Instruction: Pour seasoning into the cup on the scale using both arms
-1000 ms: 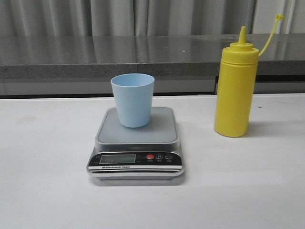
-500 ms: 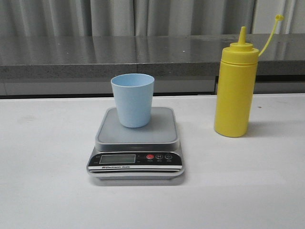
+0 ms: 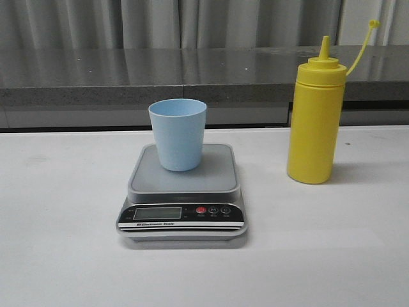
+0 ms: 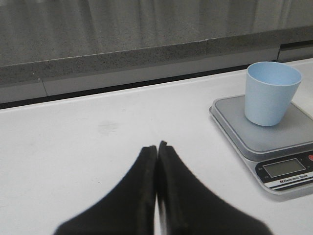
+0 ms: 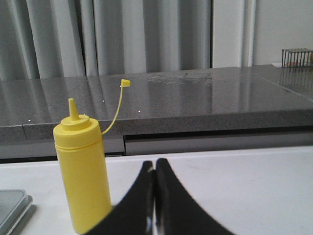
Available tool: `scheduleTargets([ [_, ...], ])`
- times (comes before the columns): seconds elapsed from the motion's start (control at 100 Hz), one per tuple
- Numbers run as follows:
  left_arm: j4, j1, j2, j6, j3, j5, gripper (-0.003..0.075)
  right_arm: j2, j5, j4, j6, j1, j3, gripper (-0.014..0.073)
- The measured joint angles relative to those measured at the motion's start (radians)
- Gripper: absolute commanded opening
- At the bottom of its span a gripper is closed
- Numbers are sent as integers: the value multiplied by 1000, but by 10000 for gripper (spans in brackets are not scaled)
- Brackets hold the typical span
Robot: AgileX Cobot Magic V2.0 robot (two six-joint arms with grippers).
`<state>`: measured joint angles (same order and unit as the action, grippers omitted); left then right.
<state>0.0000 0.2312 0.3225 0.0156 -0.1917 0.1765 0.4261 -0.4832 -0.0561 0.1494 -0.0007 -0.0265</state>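
**A:** Grey curtains and a dark stone counter run behind a white table; how do the fingers stand?

**B:** Start with the right gripper. In its wrist view the two black fingers are pressed together tip to tip, with nothing between them. The left gripper is the same: closed up, empty, hanging over bare table.

**A:** And outward from there?

**B:** From the right fingers, the seasoning stands just ahead and off to one side, upright, its long axis vertical, nozzle up, the tethered cap swung off on its thin strap. So the nozzle is already uncovered. From the left fingers, the cup is farther ahead, sitting upright on the platform of the scale.

**A:** Which arm takes which?

**B:** In the front view the seasoning stands on the table to the right of the scale, apart from it, so I judge the right arm nearer to it. The cup is toward the back of the platform, mouth open upward, and looks empty. The left arm is nearer that side.

**A:** So what does the next move turn on?

**B:** Probably the right jaws opening wide and closing across the bottle's body from the side, square to that upright axis. No grasp is begun yet.
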Motion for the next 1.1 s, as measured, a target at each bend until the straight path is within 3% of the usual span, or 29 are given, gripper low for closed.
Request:
scheduleTargets([
  [0.51,0,0,0,0,0,0,-20,-303,362,-25,0,0,0,-68],
  [0.7,0,0,0,0,0,0,-20,-426,417,-25,0,0,0,-68],
  [1.1,0,0,0,0,0,0,-20,-435,467,-25,0,0,0,-68],
])
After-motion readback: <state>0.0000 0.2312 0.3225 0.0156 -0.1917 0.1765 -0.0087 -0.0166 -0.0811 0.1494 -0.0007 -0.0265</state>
